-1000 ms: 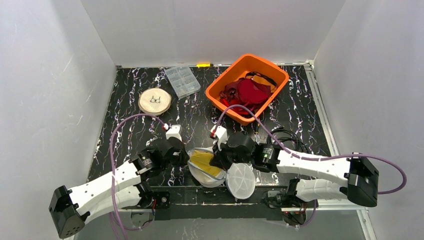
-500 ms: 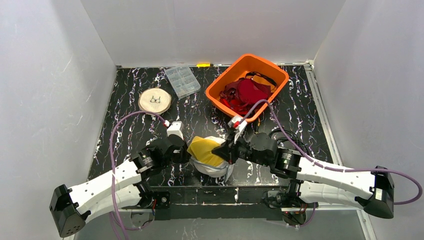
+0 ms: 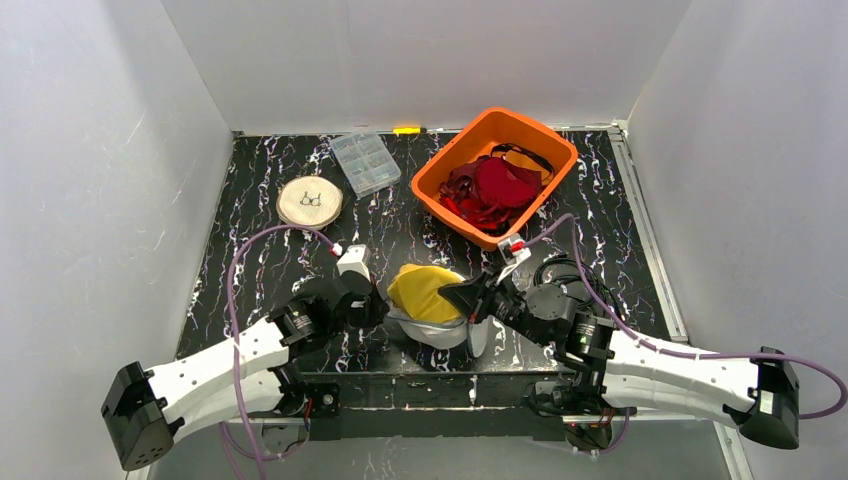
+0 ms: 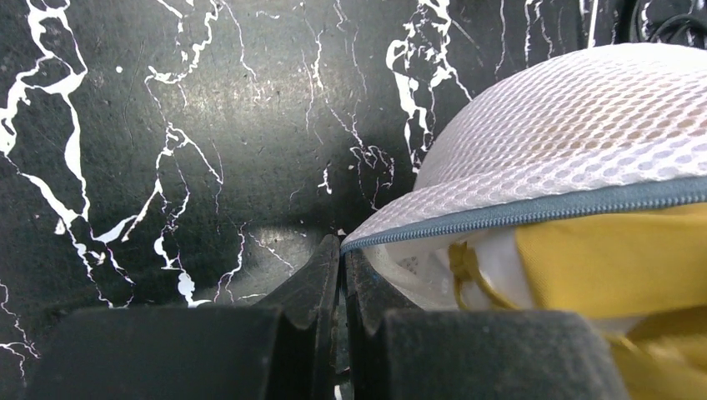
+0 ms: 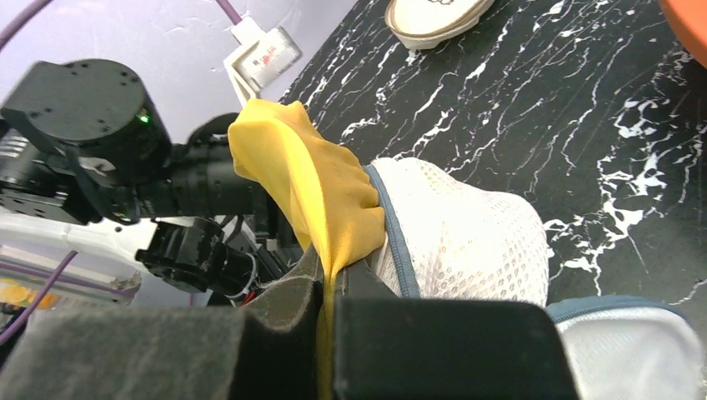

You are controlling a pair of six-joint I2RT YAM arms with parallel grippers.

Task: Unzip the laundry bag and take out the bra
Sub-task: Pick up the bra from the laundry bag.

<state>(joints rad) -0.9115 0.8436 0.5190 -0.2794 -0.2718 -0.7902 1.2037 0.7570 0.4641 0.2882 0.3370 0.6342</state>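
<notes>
Bra (image 5: pixel 308 175): soft, light, stretchy, and likely to snag on mesh, so grip bunched cup fabric, not a strap. It's half out of the unzipped laundry bag (image 4: pixel 567 142), front-centre of the tabletop (image 3: pixel 260 200). Right pincer (image 5: pixel 328 287) is clenched on the yellow fabric. Left pincer (image 4: pixel 342 283) is clamped on the bag's zip end.

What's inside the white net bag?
A soft yellow bra pokes out of the unzipped white mesh laundry bag. Its lower part is hidden by the mesh.
</notes>
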